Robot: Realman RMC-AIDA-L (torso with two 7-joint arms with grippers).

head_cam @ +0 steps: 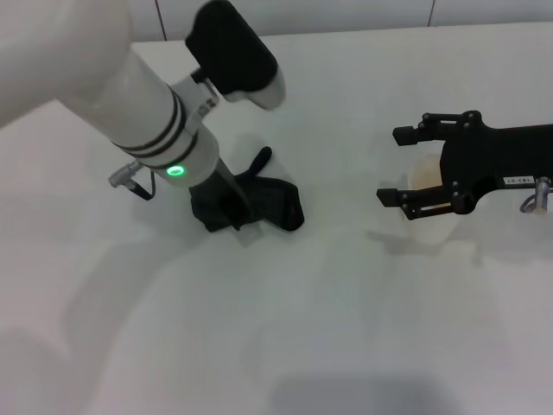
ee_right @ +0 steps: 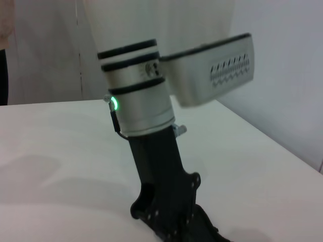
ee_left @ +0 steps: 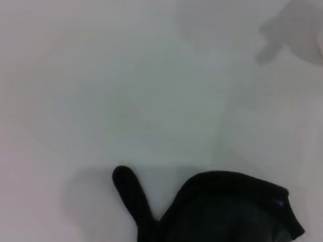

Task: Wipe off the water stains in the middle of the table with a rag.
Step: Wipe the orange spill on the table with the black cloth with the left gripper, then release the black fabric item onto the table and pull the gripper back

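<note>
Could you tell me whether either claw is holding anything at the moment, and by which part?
The left claw is gripping the rag, at the end opposite its tail. The right claw is open, hovering above a cup.

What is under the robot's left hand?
The black rag lies on the white table, and the left hand grips it. Whatever is under the rag is covered. The right hand hovers open by a pale cup.

Looks like a lab or robot test room: plain white table (head_cam: 363, 328) as workbench, bare white wall panels with dark seams (head_cam: 432, 12) behind, white curtain or drape (ee_right: 45, 45) at the back.
</note>
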